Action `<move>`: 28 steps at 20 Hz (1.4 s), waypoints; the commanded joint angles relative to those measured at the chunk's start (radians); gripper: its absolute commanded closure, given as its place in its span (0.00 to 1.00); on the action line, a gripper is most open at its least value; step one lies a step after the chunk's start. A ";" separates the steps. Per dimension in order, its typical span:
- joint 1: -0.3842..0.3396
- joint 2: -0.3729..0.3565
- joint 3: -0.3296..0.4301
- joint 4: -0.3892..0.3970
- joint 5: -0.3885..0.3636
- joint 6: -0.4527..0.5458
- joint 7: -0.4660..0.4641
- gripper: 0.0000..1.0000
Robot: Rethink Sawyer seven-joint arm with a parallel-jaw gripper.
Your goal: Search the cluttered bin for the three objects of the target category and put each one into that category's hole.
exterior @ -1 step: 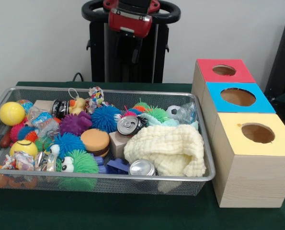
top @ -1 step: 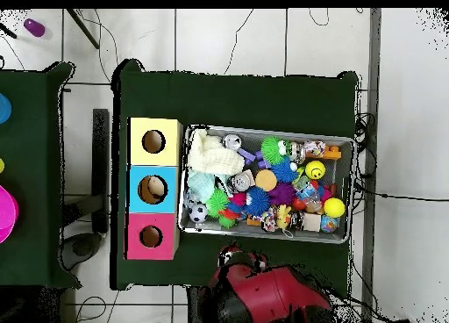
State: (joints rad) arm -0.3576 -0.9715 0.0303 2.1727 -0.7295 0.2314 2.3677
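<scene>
Green table [exterior @ -1 step: 132, 215]: cluttered bin [exterior @ -1 step: 207, 175] beside holed boxes [exterior @ -1 step: 250, 163].

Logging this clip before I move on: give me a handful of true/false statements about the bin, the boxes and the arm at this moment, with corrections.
1. Three boxes with round holes stand in a row beside the mesh bin: red box, blue box, yellow box. True.
2. The cream cloth lies at the bin's end nearest the boxes. True.
3. The arm is reaching down into the bin. False: it is drawn back above the table's far edge, and its pincer cannot be made out.
4. The blue box stands at one end of the row. False: it is the middle one.
5. A silver can lies against the bin's front wall. True.
6. The bin holds only spiky balls. False: it also holds cans, a cloth and blocks.
</scene>
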 commanded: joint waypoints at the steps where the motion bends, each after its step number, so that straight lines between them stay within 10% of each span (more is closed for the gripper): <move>1: -0.094 -0.028 0.117 0.019 0.090 0.136 -0.092 0.00; 16: -0.132 0.037 0.124 0.005 0.103 0.188 -0.065 0.00; 28: -0.032 -0.008 0.073 -0.124 -0.150 -0.020 -0.045 0.00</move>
State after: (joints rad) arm -0.3992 -0.9770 0.0693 2.1822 -0.7790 0.3011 2.3677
